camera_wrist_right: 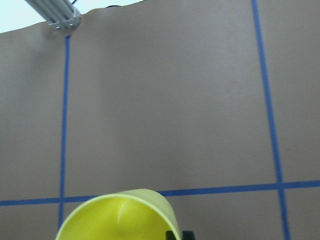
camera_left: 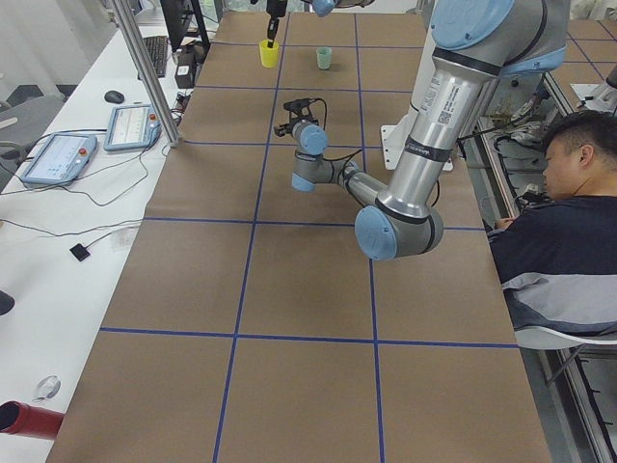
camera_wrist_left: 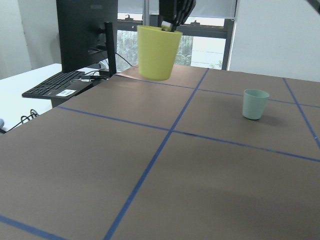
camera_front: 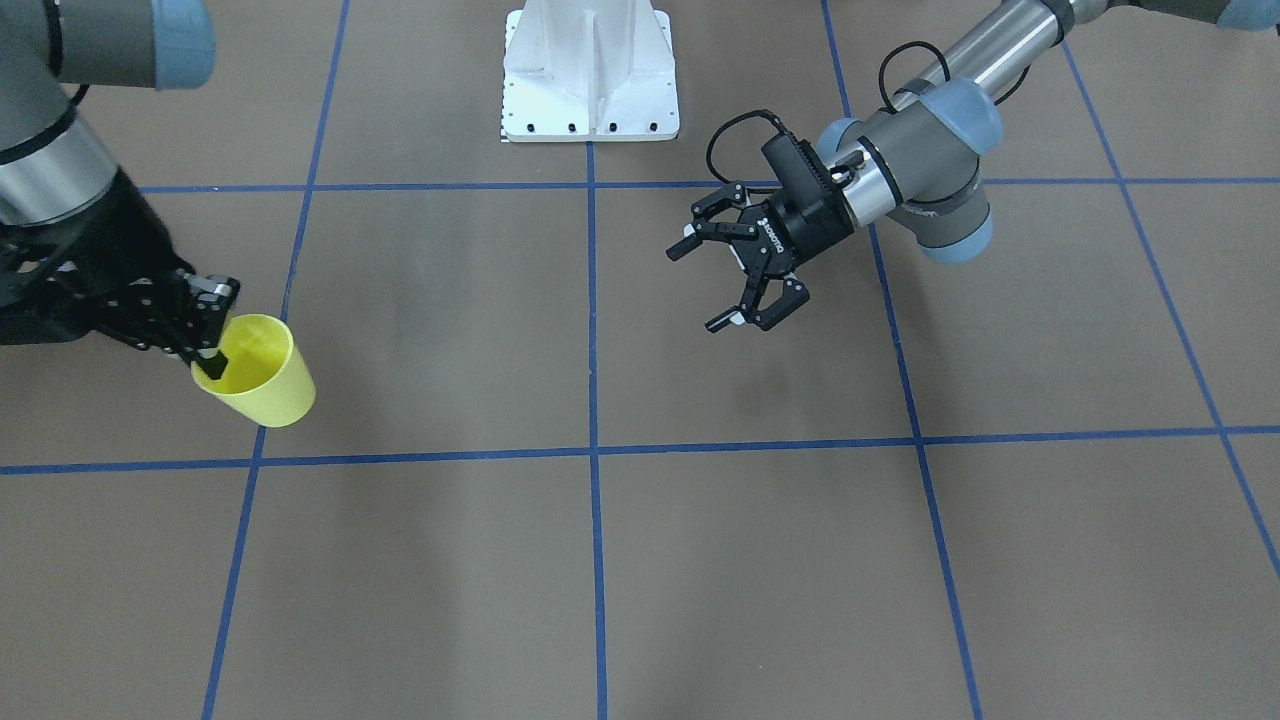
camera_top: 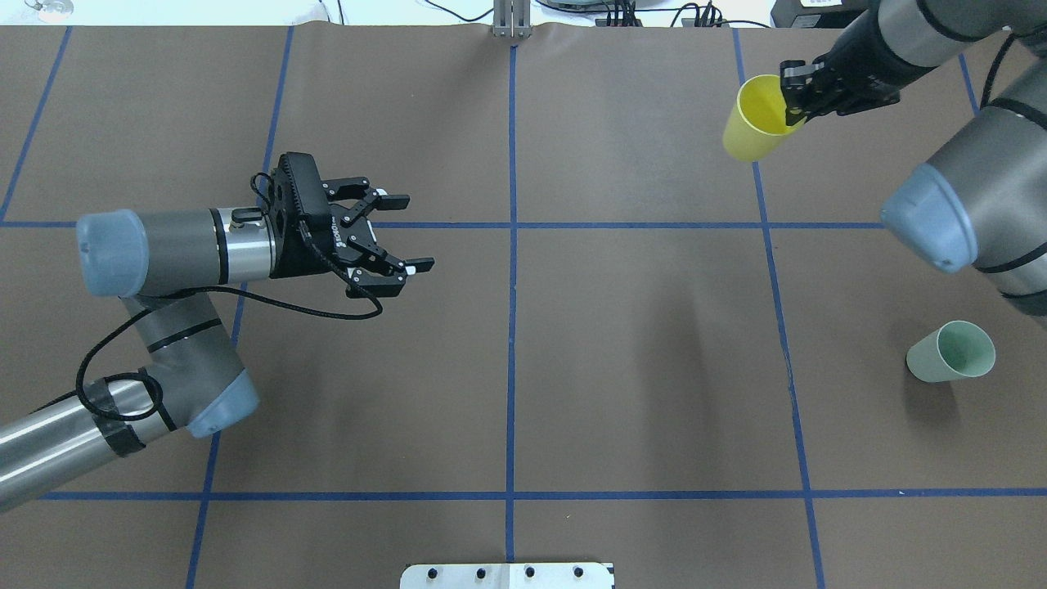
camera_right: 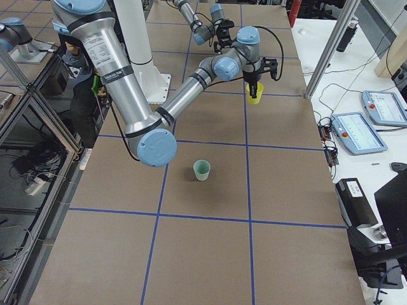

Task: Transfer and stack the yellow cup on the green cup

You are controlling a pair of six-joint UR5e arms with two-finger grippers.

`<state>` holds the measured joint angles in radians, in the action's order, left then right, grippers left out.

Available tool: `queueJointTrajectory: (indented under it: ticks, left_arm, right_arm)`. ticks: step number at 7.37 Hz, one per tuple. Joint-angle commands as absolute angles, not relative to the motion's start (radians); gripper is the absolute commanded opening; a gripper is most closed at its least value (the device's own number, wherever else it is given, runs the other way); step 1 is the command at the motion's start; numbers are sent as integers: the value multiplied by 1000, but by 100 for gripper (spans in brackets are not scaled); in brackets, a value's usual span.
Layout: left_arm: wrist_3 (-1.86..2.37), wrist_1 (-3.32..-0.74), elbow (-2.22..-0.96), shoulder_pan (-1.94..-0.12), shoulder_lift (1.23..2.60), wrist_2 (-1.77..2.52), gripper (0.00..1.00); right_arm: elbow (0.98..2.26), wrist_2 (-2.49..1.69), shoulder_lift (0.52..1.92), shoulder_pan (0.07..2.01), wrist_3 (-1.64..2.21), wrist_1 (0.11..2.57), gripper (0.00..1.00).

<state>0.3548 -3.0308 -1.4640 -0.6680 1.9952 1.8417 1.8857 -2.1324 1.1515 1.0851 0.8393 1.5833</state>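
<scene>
R pincer clenched on rim of yellow cup: one finger inside the mouth, other outside the wall. Cup hangs mouth-up, lifted clear of the worktop, over its far R part, by a blue tape line. Green cup stands upright on worktop, also R side, nearer the robot base, well apart from yellow one. L pincer released, nothing in it, held above L half, fingers aimed twd centre.
</scene>
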Motion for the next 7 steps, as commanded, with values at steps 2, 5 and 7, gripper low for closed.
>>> queueJointTrajectory:
  ticks: [2, 5, 7]
  left_arm:
    - [284, -2754, -1466, -836, 1948, 1850, 100]
    - [232, -2521, -1465, -995, 1824, 1935, 100]
    - [159, -2422, -1480, -1129, 1725, 1997, 100]
  right_arm:
    - [1890, -2258, 1334, 1274, 472, 1585, 0]
    - [1890, -2296, 1462, 1388, 252, 1582, 0]
    - [1908, -2357, 1512, 1445, 204, 1578, 0]
